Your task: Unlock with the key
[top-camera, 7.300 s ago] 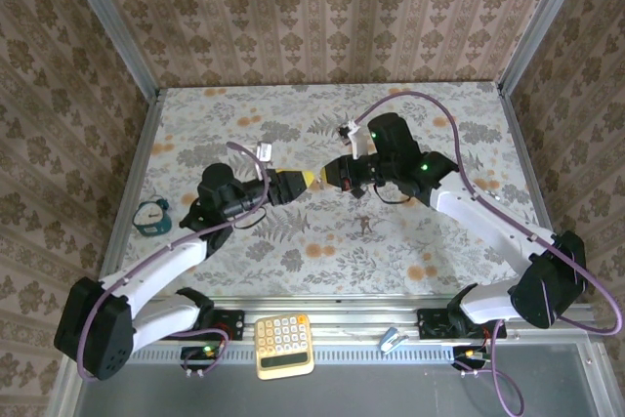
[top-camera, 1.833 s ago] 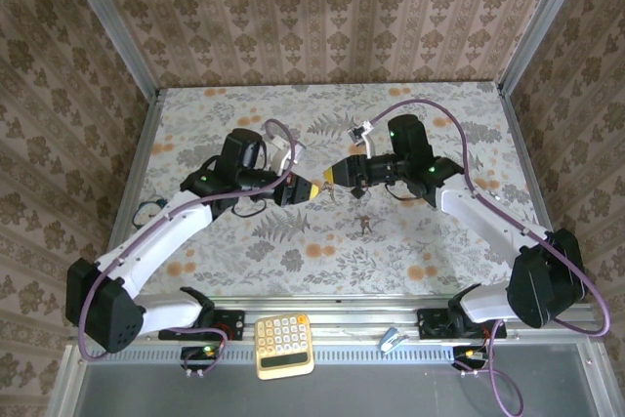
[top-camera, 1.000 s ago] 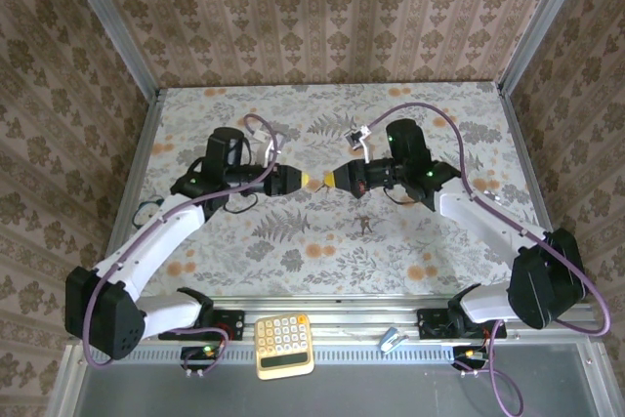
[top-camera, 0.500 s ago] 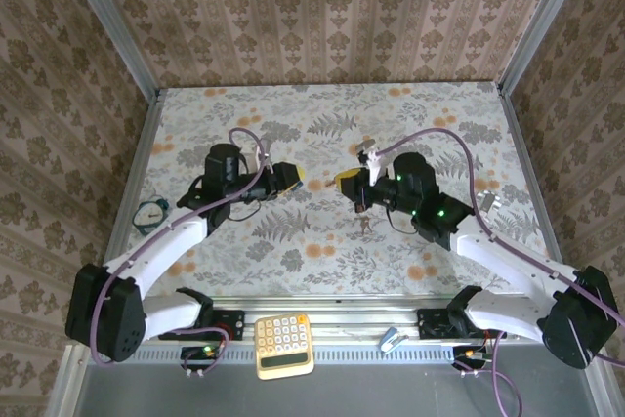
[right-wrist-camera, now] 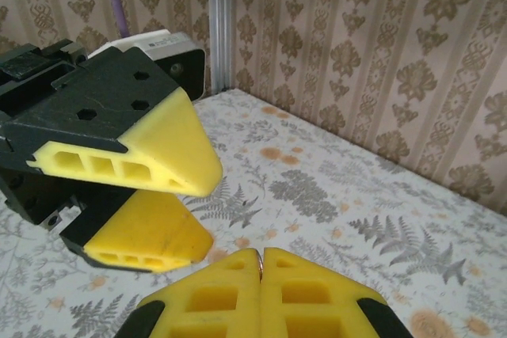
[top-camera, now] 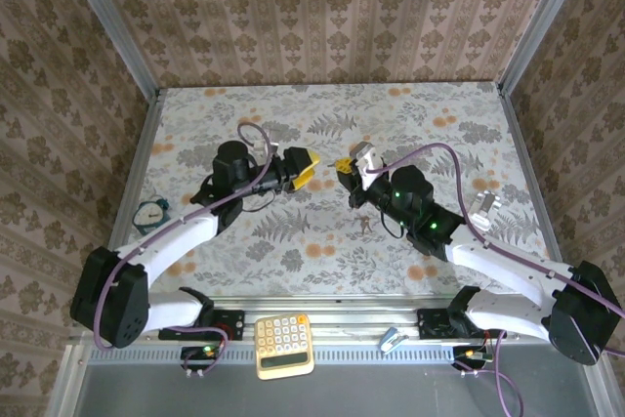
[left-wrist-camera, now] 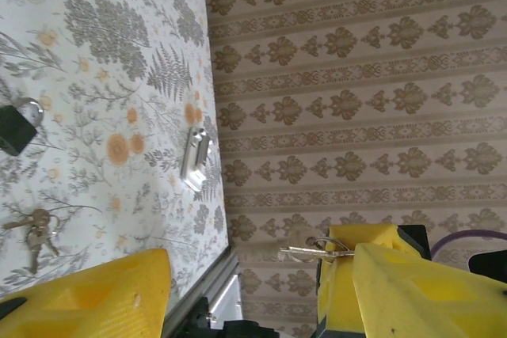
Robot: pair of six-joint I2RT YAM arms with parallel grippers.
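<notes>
**Key up in the right claw, padlock down below**

The key (left-wrist-camera: 303, 253) juts sideways out of the right claw (right-wrist-camera: 260, 256). The jaws are pinched flat on it, with ring and metal poking clear. It's held at the very tips, I'd say, so the blade stays free for a keyhole. Facing it, the left claw (right-wrist-camera: 210, 213) gapes partway with nothing in it, well placed to take or steady something. Down on the counter (left-wrist-camera: 119, 77) lies the padlock (left-wrist-camera: 14, 127), near a loose bunch of keys (left-wrist-camera: 28, 229). No writing legible anywhere.

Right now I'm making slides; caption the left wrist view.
Open left gripper faces the shut right gripper pinching the key; padlock lies on the floral table.
</notes>
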